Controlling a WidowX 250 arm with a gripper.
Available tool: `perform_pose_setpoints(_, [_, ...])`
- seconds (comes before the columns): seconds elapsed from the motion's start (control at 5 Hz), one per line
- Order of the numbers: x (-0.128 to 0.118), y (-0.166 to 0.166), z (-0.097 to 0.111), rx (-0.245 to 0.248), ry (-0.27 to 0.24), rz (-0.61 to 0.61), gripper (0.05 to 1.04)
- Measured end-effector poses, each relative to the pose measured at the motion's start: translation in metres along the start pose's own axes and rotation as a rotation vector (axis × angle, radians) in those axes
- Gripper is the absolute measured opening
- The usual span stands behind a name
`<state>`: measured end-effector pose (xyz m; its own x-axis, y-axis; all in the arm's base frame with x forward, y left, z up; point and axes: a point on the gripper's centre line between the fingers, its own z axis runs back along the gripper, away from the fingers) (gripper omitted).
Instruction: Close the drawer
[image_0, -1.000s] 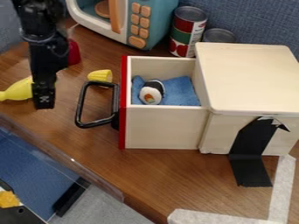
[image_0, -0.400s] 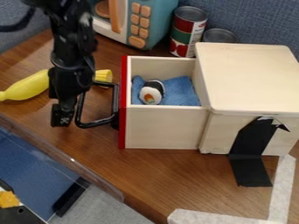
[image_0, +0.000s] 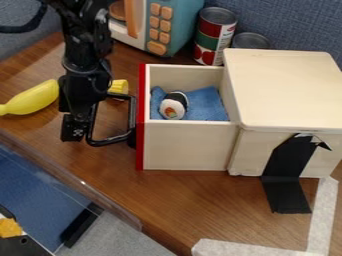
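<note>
a black gripper (image_0: 73, 131) hangs at the outer side of the black handle (image_0: 111, 141) on a wooden drawer (image_0: 188, 145), which stands well out of its box (image_0: 284, 90) on a brown table (image_0: 187, 200). whether the gripper is spread or pressed together cannot be told from this angle, nor whether it touches the handle. a sushi roll (image_0: 174, 106) lies on a blue cloth (image_0: 206, 102) inside the drawer, both seemingly low enough to pass under the box's top. the work appears to be at its lining-up stage: the arm is on the pushing side, but the whole slide home is left, until the red front (image_0: 141, 125) meets the box. the next move looks to be a level push toward the box, along the drawer's own line; a skewed one could jam it or turn the box. a yellow banana (image_0: 33, 99) and a yellow piece (image_0: 119, 87) lie on the far side of the arm, leaving less room there. on the near side, a strip of table gives some leeway before the clear rail (image_0: 73, 180) at its edge. cans (image_0: 215, 37) stand behind the box, apparently outside the drawer's path.
</note>
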<state>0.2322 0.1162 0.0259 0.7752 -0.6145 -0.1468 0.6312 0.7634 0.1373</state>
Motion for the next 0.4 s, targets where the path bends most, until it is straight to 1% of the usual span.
perform_pose_setpoints(0.2, [0.0104,-0.0037,0.0113,-0.067,-0.024,0.023,1.001])
perform_pose_setpoints(0.4, [0.0192,-0.0064,0.0179,-0.104,-0.046,0.035,1.001])
